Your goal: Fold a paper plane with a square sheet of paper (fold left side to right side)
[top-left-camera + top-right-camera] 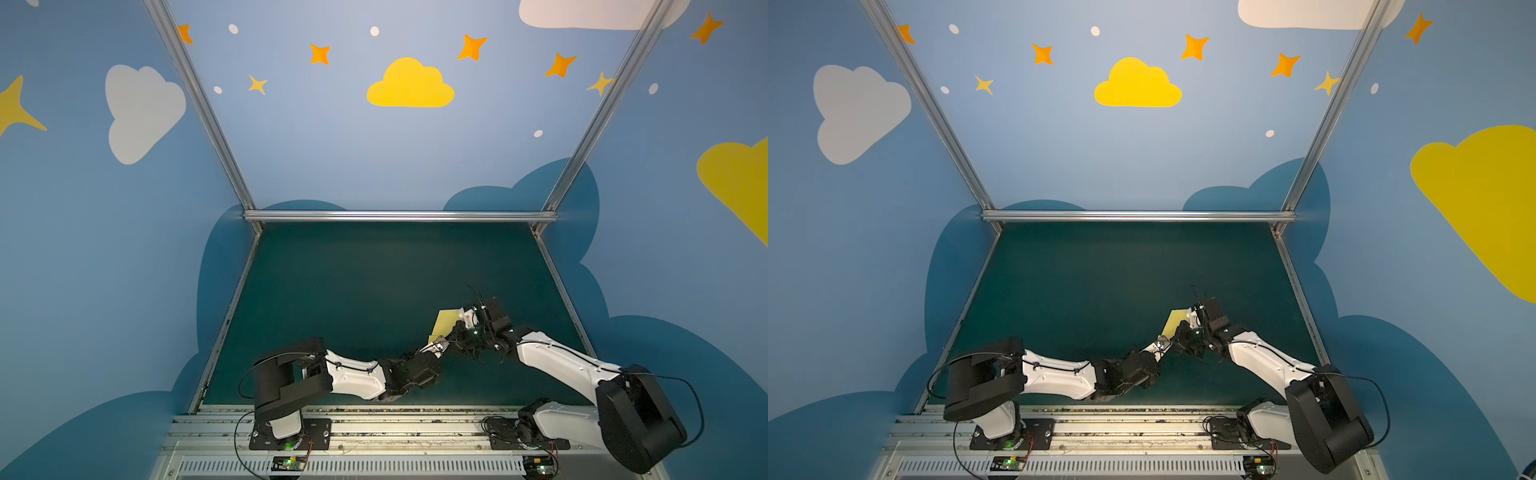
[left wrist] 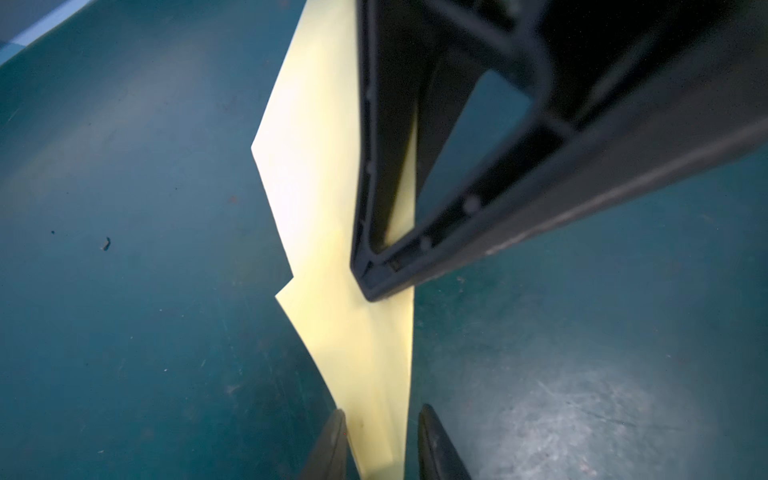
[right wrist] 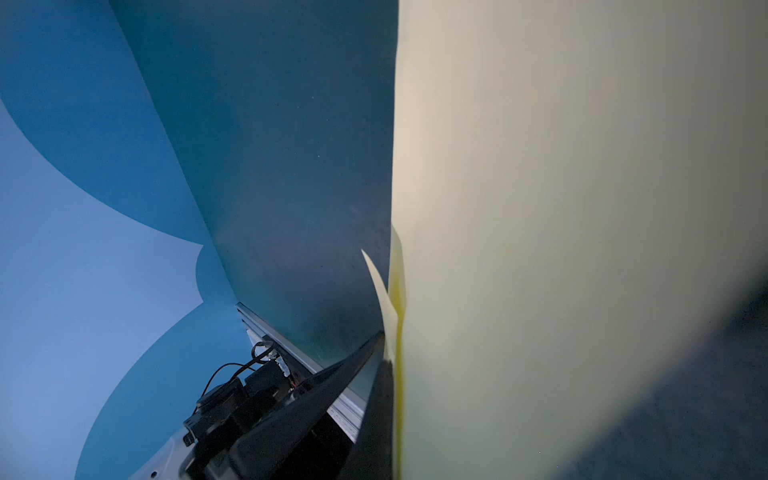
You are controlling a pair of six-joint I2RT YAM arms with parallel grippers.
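The square sheet of paper is folded into a narrow, layered, pale yellow paper plane (image 1: 443, 323) (image 1: 1172, 323). It is held off the green mat, right of centre in both top views. My right gripper (image 1: 460, 326) (image 1: 1185, 328) is shut on its long edge. In the right wrist view the plane (image 3: 540, 208) fills the frame beside that gripper (image 3: 386, 338). My left gripper (image 1: 436, 344) (image 1: 1162, 344) is at the plane's near end. In the left wrist view its fingertips (image 2: 338, 419) stand narrowly apart on either side of the plane (image 2: 316, 166), open (image 2: 382, 432), with a thin gap showing at each side.
The green mat (image 1: 353, 291) is bordered by aluminium rails at the back (image 1: 399, 215) and along both sides. Blue painted walls rise behind them. Both arm bases sit on the front rail (image 1: 374, 428). A small dark speck (image 2: 106, 244) lies on the mat.
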